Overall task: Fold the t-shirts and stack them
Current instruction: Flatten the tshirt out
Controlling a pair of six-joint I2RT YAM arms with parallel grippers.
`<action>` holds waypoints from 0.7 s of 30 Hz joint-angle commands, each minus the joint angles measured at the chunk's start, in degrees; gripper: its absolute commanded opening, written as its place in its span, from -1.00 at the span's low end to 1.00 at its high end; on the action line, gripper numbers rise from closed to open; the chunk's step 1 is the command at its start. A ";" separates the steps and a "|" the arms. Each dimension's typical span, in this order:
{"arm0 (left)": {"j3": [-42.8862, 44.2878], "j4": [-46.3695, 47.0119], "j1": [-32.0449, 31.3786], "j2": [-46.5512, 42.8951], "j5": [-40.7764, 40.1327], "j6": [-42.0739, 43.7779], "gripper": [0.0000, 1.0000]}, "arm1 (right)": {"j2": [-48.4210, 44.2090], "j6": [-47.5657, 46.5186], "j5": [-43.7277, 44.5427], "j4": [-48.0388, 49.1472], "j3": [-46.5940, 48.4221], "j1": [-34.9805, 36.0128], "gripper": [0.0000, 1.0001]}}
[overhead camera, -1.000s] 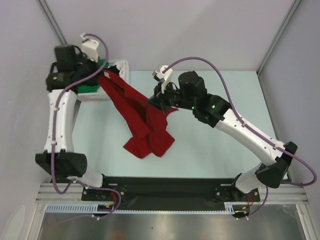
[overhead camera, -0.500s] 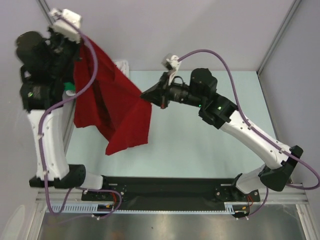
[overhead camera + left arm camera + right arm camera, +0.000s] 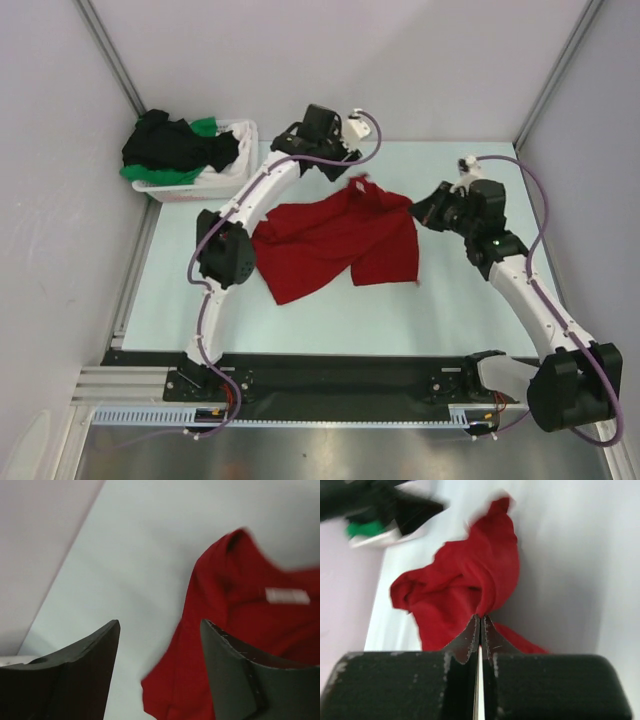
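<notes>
Pale mint tabletop (image 3: 450,290) fills the floor of a booth with plain grey walls (image 3: 400,60), and a white basket (image 3: 248,140) sits at its far left corner. The red t-shirt (image 3: 330,245) lies on the tabletop well apart from the basket, out toward the middle. It is opened out but rumpled, with folds running across it. One lobe of cloth reaches toward the near edge, on the side closer to the basket. Its collar end points to the far edge, and a pale label (image 3: 286,596) shows inside the neck.

The end of the shirt farthest from the basket is drawn up into a peak. The right fingers (image 3: 465,642) meet that peak. They are pressed together with only a hairline between them, and red cloth gathers right up to their tips, so they look pinched on a fold of the shirt.

The left fingers (image 3: 85,670) are spread wide with nothing between them. They hang over bare tabletop just beside the collar end, on the side that faces the basket. From the left wrist, the shirt's edge shows through the gap between the fingers.

The left arm (image 3: 255,190) stretches from the near edge past the basket's side of the shirt. The right arm (image 3: 525,285) comes in from the side of the tabletop opposite the basket.

Inside the basket, a black t-shirt (image 3: 175,145) is heaped on top. A green t-shirt (image 3: 150,175) pokes out beneath it and again at the far rim.
</notes>
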 commanded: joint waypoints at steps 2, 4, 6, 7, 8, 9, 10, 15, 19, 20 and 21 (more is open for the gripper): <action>-2.06 -2.33 -3.21 -10.45 5.76 0.32 0.46 | -1.16 2.17 -1.19 3.69 -4.57 -9.51 -1.00; -8.14 -2.70 -3.22 -14.94 10.43 -0.99 0.47 | -0.02 1.81 -1.71 4.39 -5.81 -11.80 -1.00; -18.68 -2.87 -3.22 -22.06 11.92 -0.83 0.47 | 0.60 1.99 -2.33 5.18 -7.57 -14.77 -1.00; -22.46 -3.05 -3.22 -24.26 12.11 -0.04 0.47 | 0.86 1.99 -2.77 5.19 -8.10 -15.49 -1.00; -30.50 -3.31 -3.30 -26.72 11.76 0.66 0.45 | 1.04 1.73 -2.42 5.19 -8.72 -16.63 -1.00; -34.58 -3.31 -3.31 -30.66 11.41 1.37 0.43 | 1.13 1.46 -2.33 5.01 -9.07 -17.16 -1.00; -38.80 -3.23 -3.31 -32.96 9.66 2.94 0.43 | 1.21 1.20 -2.42 4.93 -9.33 -17.78 -1.00; -62.81 0.64 -3.57 -41.76 4.55 3.92 0.43 | 1.21 0.85 -3.12 5.19 -10.65 -19.80 -1.00; -72.49 4.49 -6.90 -44.67 1.92 3.75 0.50 | 1.57 1.63 -3.91 5.19 -10.83 -19.80 -1.00; -75.12 5.38 -8.91 -44.59 0.61 3.75 0.53 | 1.74 1.64 -4.09 5.19 -10.92 -19.80 -1.00; -76.27 6.52 -9.80 -44.50 0.07 3.75 0.54 | 1.66 1.64 -4.18 5.36 -10.92 -19.80 -1.00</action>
